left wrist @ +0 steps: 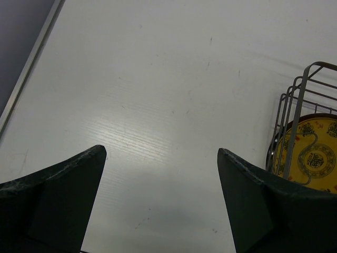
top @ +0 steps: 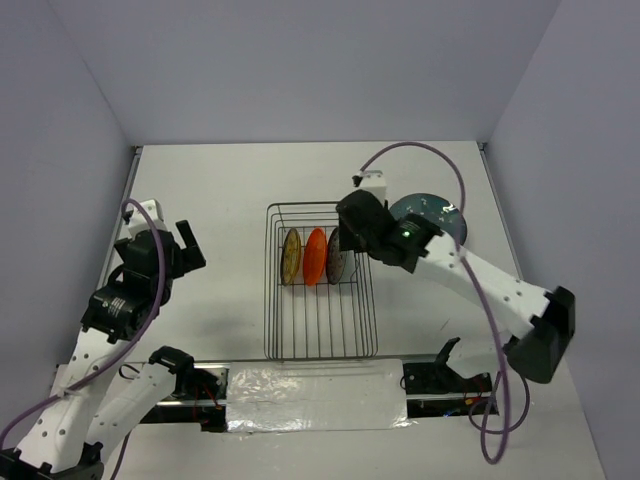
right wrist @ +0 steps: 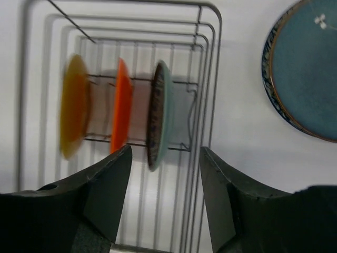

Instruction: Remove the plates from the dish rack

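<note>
Closest to the lens: dark fingers of the right gripper [right wrist: 164, 158], parted to a middling gap, clamped on nothing. Lined up dead ahead between the tips: rim of the grey speckled plate [right wrist: 159, 113], pale blue-green on its back, standing on edge in the dish rack [right wrist: 208, 79]. No contact visible on either face; hard to tell whether the tips are level with the rim yet.

Further to that gripper's left, along the same row of tines: orange-red plate [right wrist: 121, 105], then amber plate [right wrist: 73, 105], both upright with clear gaps between. Off to its right, outside the rack and flat on the table: dark teal speckled plate [right wrist: 308, 68], unloaded by the look of it. So three left in the rack.

Left gripper [left wrist: 161, 153]: spread wide, empty, hovering above bare white table [left wrist: 158, 79]. Rack corner and the amber plate's yellow patterned face ahead and to its right, well apart from the fingers.

Handling, as a judgement: probably glazed ceramic, hence stiff, smooth, slippery against hard pads, and breakable if dropped or knocked on the wire. Likely light enough for one gripper, yet prone to swing when pinched at a single spot. Best taken at the top of the rim, one pad on each face, deep enough to get past the rim's curl. Lift straight up clear of the tines before tilting, keeping off the orange-red neighbour. Set down gently near the teal one.
</note>
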`<action>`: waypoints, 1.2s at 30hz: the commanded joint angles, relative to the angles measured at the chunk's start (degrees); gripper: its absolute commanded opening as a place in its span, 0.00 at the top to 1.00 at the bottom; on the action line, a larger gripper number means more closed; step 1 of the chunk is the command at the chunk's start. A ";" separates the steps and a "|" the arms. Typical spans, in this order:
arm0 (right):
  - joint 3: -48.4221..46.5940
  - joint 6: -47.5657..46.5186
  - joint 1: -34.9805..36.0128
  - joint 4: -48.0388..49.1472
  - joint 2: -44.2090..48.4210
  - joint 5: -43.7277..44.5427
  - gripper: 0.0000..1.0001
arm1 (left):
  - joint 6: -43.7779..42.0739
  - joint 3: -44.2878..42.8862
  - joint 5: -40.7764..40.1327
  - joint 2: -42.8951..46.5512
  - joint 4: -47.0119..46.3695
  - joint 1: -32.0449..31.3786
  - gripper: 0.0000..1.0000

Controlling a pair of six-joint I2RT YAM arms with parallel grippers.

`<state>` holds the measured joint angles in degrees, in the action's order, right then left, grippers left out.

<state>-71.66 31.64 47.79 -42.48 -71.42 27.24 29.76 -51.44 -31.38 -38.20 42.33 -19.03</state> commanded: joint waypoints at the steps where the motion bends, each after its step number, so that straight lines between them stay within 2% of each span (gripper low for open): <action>1: -3.57 -0.34 0.90 -5.61 -5.47 7.92 0.39 | -1.28 -0.42 0.00 -1.35 -1.90 -0.31 0.01; 8: -5.69 -3.07 0.55 -1.39 -17.77 6.16 0.43 | -1.90 -0.33 1.05 -1.80 -2.25 -0.40 0.00; 13: -4.54 -2.20 0.46 1.26 -21.74 5.10 0.52 | -1.98 -0.15 1.40 -1.18 -2.60 -0.48 0.00; 16: -5.16 -0.44 0.46 -0.23 -24.99 7.20 0.75 | -2.16 -0.15 1.67 -1.01 -2.69 -0.48 0.01; 17: -5.59 0.78 0.55 -1.89 -25.52 7.99 0.93 | -2.16 -0.15 1.76 -0.92 -2.69 -0.49 0.00; 18: -6.82 1.40 0.90 -3.12 -25.96 9.22 1.00 | -2.16 -0.15 1.93 -0.74 -2.77 -0.49 0.01; 23: -11.74 6.85 2.22 -12.79 -27.55 18.09 1.00 | -2.42 -0.06 2.20 -0.74 -3.04 -0.57 0.00; 26: -15.25 8.52 2.57 -17.19 -26.67 19.60 1.00 | -2.69 -0.15 2.72 -0.83 -3.21 -0.49 0.00; 29: -22.70 10.10 2.66 -24.02 -26.40 22.23 1.00 | -3.82 -2.08 4.82 -1.18 -3.30 -0.57 0.00; 33: -30.89 11.60 2.66 -32.65 -24.92 26.18 1.00 | -3.22 -6.12 14.74 -0.92 -4.08 -0.57 0.00; 34: -32.30 12.39 2.66 -35.63 -23.26 26.45 1.00 | -3.04 -6.74 22.33 -0.66 -5.40 -0.57 0.00; 36: -34.42 10.74 4.32 -35.40 -20.27 24.89 1.00 | -1.47 -7.71 30.81 -0.04 -11.26 -0.49 0.01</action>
<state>-101.86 41.08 50.41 -70.24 -97.49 48.34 27.29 -55.46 -15.40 -39.51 40.47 -19.33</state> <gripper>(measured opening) 0.127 0.994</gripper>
